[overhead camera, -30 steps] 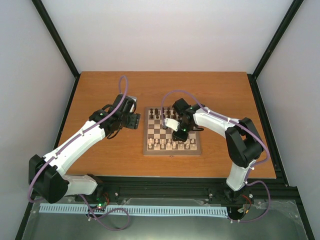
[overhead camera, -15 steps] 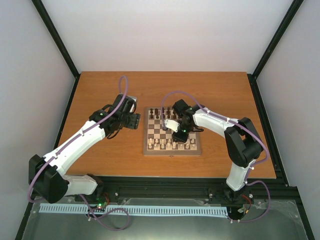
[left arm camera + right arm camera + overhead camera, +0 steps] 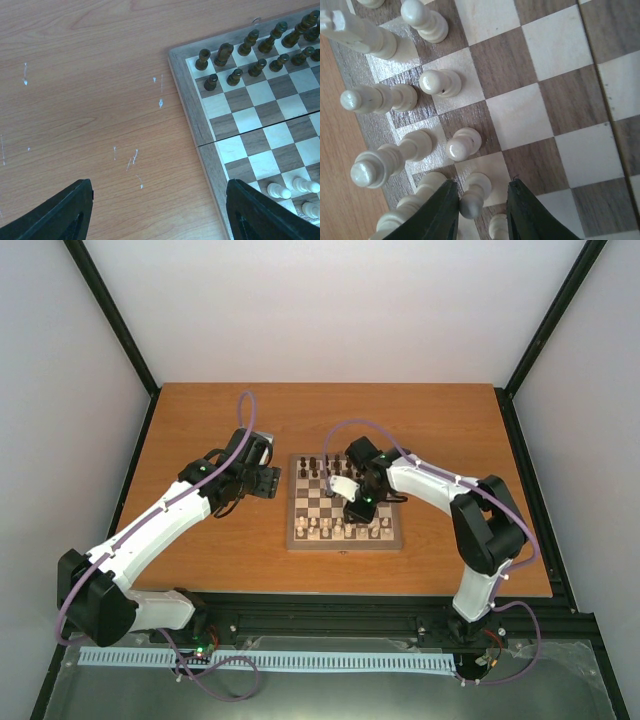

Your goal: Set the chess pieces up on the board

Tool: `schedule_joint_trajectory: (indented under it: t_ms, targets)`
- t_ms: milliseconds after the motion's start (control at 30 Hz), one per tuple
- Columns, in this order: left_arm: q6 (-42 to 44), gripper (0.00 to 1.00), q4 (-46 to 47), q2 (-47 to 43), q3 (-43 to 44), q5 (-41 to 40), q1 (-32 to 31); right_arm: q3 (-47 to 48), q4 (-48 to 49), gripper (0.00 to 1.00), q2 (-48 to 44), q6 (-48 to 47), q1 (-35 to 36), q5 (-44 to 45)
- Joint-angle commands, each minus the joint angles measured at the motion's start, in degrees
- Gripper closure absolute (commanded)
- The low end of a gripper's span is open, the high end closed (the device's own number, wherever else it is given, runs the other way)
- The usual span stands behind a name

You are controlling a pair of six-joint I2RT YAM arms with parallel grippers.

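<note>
The board [image 3: 346,544] lies mid-table. Dark brown pieces [image 3: 322,466] stand in its two far rows and cream pieces [image 3: 338,528] in its near rows. My right gripper [image 3: 360,512] hangs over the near right part of the board. In the right wrist view it [image 3: 481,186] is open around an upright cream pawn [image 3: 474,194]. The pawn touches the left finger [image 3: 440,210], with a gap to the right finger. My left gripper [image 3: 262,480] is open and empty over bare table left of the board [image 3: 187,105], with dark pieces [image 3: 235,76] and cream pieces [image 3: 292,186] in its view.
Cream pieces [image 3: 439,82] stand close on the left of my right gripper, and more lie under its fingers. The board's middle rows [image 3: 530,115] hold no pieces. Black frame posts and white walls enclose the wooden table [image 3: 200,420].
Almost nothing: my right gripper has shifted very slightly over the board's near right rows. The left arm has not moved.
</note>
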Motion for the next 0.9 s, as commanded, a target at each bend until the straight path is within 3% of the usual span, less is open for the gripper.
schedule_joint_trajectory:
  t_ms: [0,367,600,667,733,800,867]
  targets:
    - [1.1,0.25,0.2,-0.5,0.8,-0.3,0.5,2.2,-0.6,0.71,-3.3,0.9,-1.6,-0.3]
    - [0.6,0.19,2.1,-4.1,-0.3,1.9,0.5,1.9,-0.5,0.63,-16.4,4.7,-9.8,-3.8]
    - [0.0,0.14,3.8,-7.3,-1.0,2.1,0.5,-9.1,10.6,0.57,-32.5,12.5,-23.4,-2.2]
    - [-0.1,0.14,4.5,-8.6,-1.4,1.5,0.5,-12.7,13.9,0.48,-37.3,14.8,-27.3,-1.8]
    - [0.1,0.11,5.5,-9.8,-2.0,1.6,0.5,-15.3,16.7,0.32,-42.1,17.1,-29.9,0.2]
    - [0.0,0.02,6.4,-10.8,-2.7,1.1,0.5,-16.6,18.7,0.03,-45.5,19.5,-32.1,2.3]
    - [-0.4,0.0,7.0,-11.1,-3.1,-0.1,0.5,-17.3,20.1,0.0,-48.2,21.6,-33.5,1.8]
